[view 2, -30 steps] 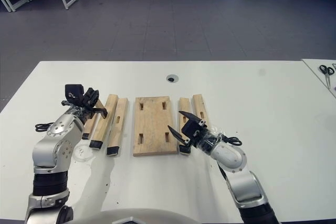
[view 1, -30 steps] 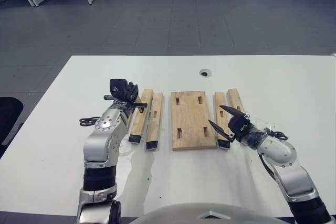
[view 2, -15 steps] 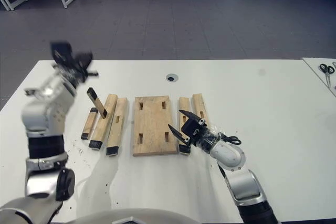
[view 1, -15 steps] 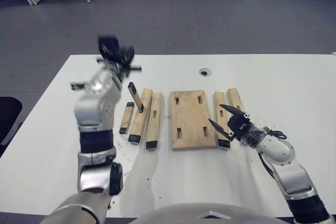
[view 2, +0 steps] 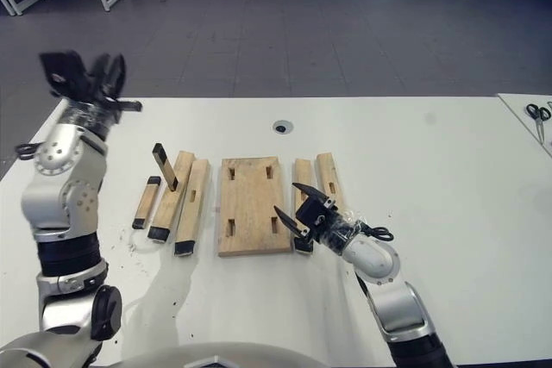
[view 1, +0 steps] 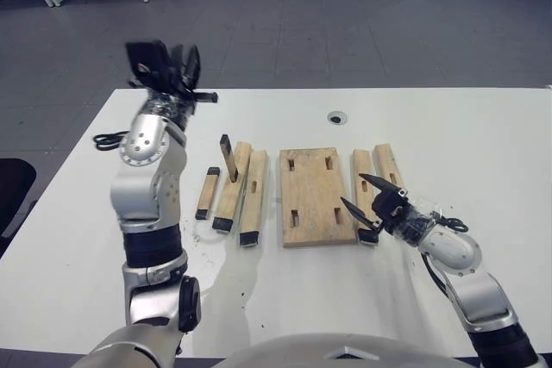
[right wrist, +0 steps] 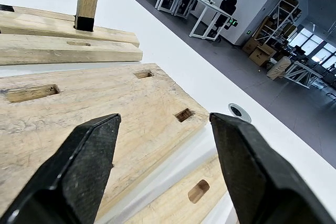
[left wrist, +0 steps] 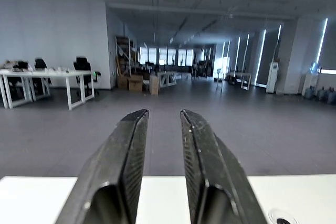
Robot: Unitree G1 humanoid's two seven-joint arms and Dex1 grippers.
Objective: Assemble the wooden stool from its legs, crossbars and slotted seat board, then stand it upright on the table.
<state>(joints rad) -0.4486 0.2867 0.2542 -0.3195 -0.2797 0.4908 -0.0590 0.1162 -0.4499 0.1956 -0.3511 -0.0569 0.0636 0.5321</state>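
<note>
Grey tiled floor and white desk frames are lying beyond a white table (view 1: 483, 144), where the stool parts are spread out unassembled. Taking the slotted seat board (view 1: 317, 197) as the centre of the dial, it is lying flat with its four slots facing up. At 3 o'clock two legs (view 1: 385, 164) are lying side by side just beside it, and at 9 o'clock two more long legs (view 1: 254, 198) are lying parallel. A short crossbar (view 1: 207, 193) is lying flat just outside that pair. A second crossbar (view 1: 228, 159) is standing on end, tilted, with its lower tip on the outer of those two legs. At 12 o'clock a round cable hole (view 1: 335, 118) is sitting in the tabletop. The left gripper (left wrist: 164, 115) is hanging raised above the table's far edge at about 10 o'clock, its fingers parted by a narrow gap and holding nothing. The right gripper (view 1: 352, 190) is hovering at 4 o'clock over the near end of the inner right-hand leg, jaws spread wide and empty.
</note>
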